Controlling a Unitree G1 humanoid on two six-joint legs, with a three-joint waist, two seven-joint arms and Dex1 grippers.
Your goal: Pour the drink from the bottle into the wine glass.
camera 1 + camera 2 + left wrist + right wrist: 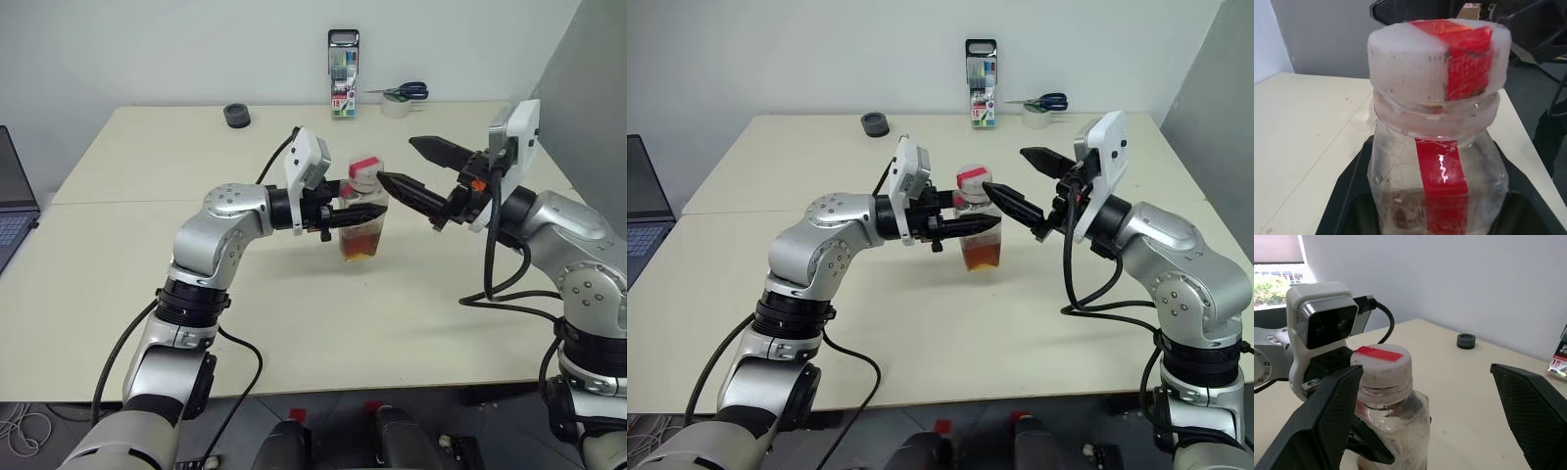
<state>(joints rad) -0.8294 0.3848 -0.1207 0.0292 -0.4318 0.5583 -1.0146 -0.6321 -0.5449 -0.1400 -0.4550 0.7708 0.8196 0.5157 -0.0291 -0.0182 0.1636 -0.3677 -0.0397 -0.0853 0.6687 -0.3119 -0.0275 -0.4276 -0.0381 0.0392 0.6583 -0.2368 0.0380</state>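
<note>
My left gripper (377, 211) is shut on the bottle (1440, 161), its black fingers clamped on both sides of the squarish clear body. The bottle is held upright just above the middle of the table (147, 284), with its white cap (364, 171), crossed by a red strip, screwed on. The amber drink (361, 245) fills the lower part. To the bottle's right my right gripper (396, 160) is open wide at cap height. Its nearer finger (1327, 421) lies close beside the cap (1382, 364), and its other finger is well clear. The wine glass is out of view.
At the table's far edge lie a black round roll (237, 116), a standing pack of markers (343, 73), and scissors on a tape roll (402, 95). A laptop (15, 196) sits at the left. A grey panel (588, 88) rises at the right.
</note>
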